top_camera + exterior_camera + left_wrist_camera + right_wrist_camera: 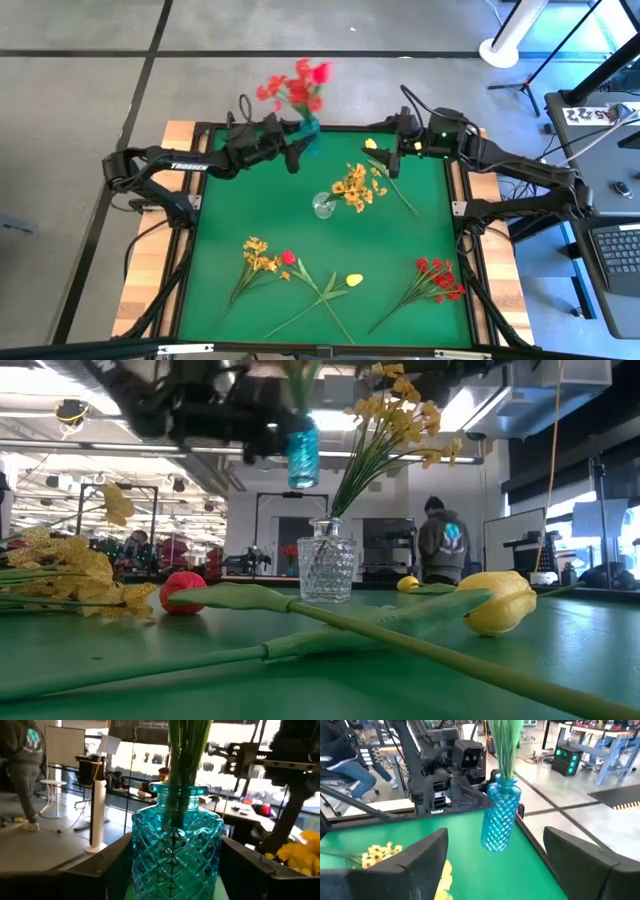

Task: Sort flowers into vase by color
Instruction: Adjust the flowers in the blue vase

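Observation:
My left gripper (298,142) is shut on a blue glass vase (308,132) with red flowers (298,85) in its neck, up over the table's far edge. A clear vase (323,206) stands mid-table holding yellow-orange flowers (355,186). My right gripper (393,158) hangs open with nothing between its fingers, to the right of the blue vase. Near the front lie a yellow-orange sprig (258,256), a red bud (288,257), a yellow bud (354,280) and a red cluster (438,276). My left gripper pinches the blue vase's patterned body (176,854) between its two fingers (107,865), one on each side. The fingers come level from the table's left (470,797). The vase hangs lifted clear of the table (302,452), tilted a little, with green stems rising from its neck.
Another yellow bud (371,143) lies at the far right of the green mat, its stem (402,193) running toward the front right. A black frame (196,230) and wooden borders ring the mat. A person (443,540) stands in the room beyond.

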You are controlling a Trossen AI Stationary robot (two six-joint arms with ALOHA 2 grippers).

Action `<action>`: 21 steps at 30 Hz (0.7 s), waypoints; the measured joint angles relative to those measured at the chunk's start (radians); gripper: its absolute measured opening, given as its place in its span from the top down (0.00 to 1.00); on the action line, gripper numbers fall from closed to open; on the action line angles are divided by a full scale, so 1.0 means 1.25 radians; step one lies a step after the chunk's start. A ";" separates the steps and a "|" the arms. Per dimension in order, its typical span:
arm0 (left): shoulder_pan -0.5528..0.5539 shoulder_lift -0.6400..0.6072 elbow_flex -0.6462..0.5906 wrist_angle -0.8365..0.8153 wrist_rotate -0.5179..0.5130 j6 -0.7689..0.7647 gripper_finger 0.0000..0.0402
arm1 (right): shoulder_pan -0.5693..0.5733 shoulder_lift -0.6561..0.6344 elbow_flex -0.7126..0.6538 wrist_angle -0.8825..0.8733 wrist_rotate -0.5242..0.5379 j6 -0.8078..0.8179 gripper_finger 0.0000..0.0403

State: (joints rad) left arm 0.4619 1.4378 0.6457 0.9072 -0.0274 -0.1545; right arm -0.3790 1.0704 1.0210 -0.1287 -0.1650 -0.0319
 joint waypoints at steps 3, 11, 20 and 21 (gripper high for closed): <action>0.020 0.001 -0.074 0.027 0.000 -0.016 0.40 | 0.000 -0.004 0.000 -0.030 0.000 0.000 0.20; 0.022 0.008 -0.199 0.173 -0.012 0.006 0.40 | 0.000 -0.001 -0.001 -0.040 0.034 -0.003 0.20; 0.034 0.064 -0.251 0.230 -0.046 0.000 0.40 | 0.000 -0.041 -0.084 0.046 -0.002 0.005 0.20; 0.034 0.073 -0.251 0.233 -0.048 -0.001 0.40 | 0.000 -0.054 -0.116 0.079 -0.005 0.013 0.20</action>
State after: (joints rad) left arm 0.5041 1.5293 0.3321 1.1986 -0.0879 -0.1555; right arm -0.3791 1.0023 0.8756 -0.0294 -0.1710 -0.0155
